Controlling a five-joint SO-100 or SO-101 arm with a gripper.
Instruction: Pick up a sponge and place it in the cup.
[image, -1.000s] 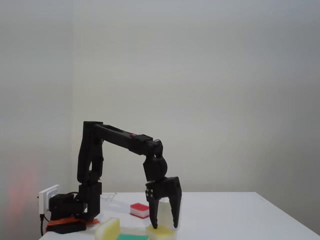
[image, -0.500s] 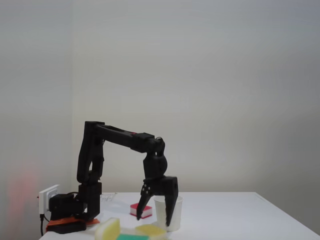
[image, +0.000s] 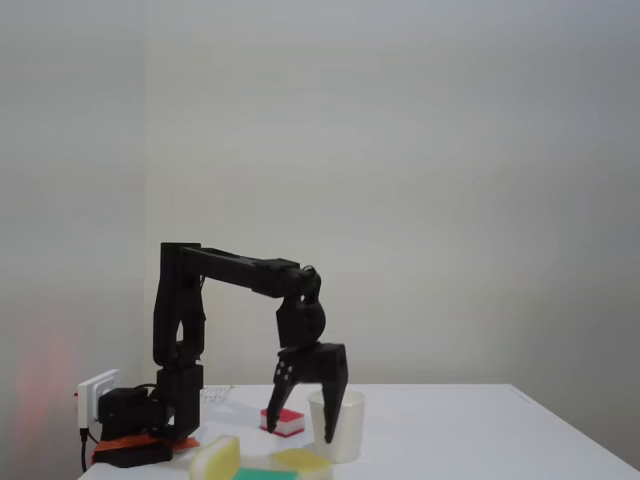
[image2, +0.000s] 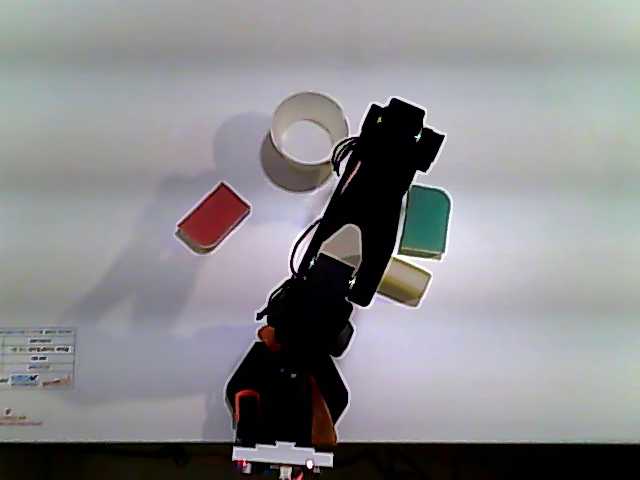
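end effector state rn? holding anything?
End effector: open, nothing visible between its fingers, hanging beside the white paper cup.

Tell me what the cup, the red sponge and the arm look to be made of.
Cup: likely paper, matt white, with thin walls and a rolled rim.
Red sponge: seemingly foam, with a dull red top over a pale layer showing at its edge.
Arm: probably hard plastic, matt black, with blocky moulded segments; whether it is printed cannot be told.
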